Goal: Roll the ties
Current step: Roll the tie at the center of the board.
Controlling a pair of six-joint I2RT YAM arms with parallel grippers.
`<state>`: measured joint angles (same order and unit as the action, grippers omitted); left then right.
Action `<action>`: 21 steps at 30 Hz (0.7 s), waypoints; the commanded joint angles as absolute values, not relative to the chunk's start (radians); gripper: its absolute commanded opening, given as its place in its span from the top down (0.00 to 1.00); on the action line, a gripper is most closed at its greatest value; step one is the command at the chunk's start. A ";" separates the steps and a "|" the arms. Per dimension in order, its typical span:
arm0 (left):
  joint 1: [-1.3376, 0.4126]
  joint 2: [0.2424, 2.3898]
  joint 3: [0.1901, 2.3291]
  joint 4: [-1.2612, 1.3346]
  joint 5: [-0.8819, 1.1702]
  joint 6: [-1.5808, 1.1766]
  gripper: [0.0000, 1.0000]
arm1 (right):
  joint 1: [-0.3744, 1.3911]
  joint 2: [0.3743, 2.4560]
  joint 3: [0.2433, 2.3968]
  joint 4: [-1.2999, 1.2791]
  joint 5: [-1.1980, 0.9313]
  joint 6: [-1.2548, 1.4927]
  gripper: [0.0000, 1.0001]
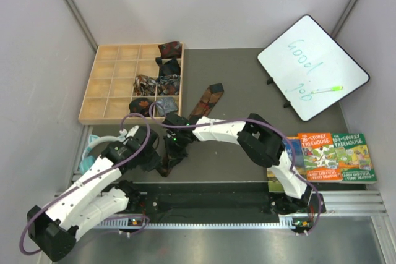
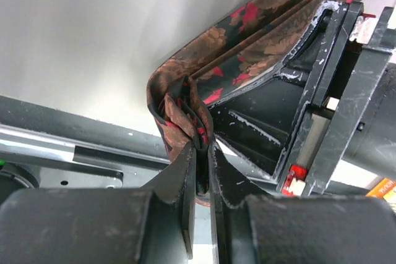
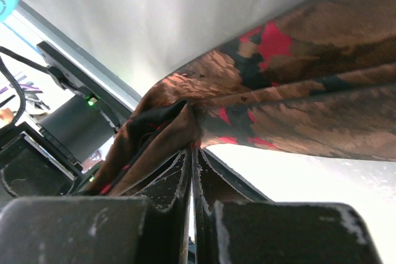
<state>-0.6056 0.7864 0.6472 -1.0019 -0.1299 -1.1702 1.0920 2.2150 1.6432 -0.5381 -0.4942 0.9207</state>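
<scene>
A long dark brown tie [image 1: 207, 100] with rust and red print runs from the mat's middle down toward the arms. Its near end is folded over, and my left gripper [image 1: 162, 156] is shut on that fold. In the left wrist view the bunched tie [image 2: 185, 112] is pinched between the jaws of the left gripper [image 2: 204, 159]. My right gripper [image 1: 176, 140] is shut on the same tie just beyond, with fabric [image 3: 297, 91] lying under the right gripper [image 3: 190, 151]. Several rolled ties [image 1: 167, 66] sit in compartments of the wooden tray [image 1: 111, 85].
A whiteboard [image 1: 312, 66] with a green marker leans at the back right. Books [image 1: 328, 156] lie at the right edge. Teal headphones [image 1: 93, 151] rest by the left arm. The two grippers are close together, and the right gripper's body [image 2: 328, 115] fills the left wrist view's right side.
</scene>
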 commanded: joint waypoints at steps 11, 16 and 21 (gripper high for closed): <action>-0.565 0.948 0.689 -0.882 -0.176 -1.069 1.00 | 1.060 2.220 1.703 -0.538 -0.519 0.891 1.00; -0.534 0.991 0.692 -0.845 -0.166 -1.034 1.00 | 1.039 2.217 1.704 -0.560 -0.511 0.877 1.00; -0.509 1.055 0.696 -0.808 -0.149 -1.005 1.00 | 1.008 2.191 1.692 -0.586 -0.502 0.862 0.99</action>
<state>-0.5293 1.0172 0.6666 -0.8711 -0.1421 -1.0519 1.0355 2.2246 1.6699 -0.5659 -0.4984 0.8890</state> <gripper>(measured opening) 0.142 0.005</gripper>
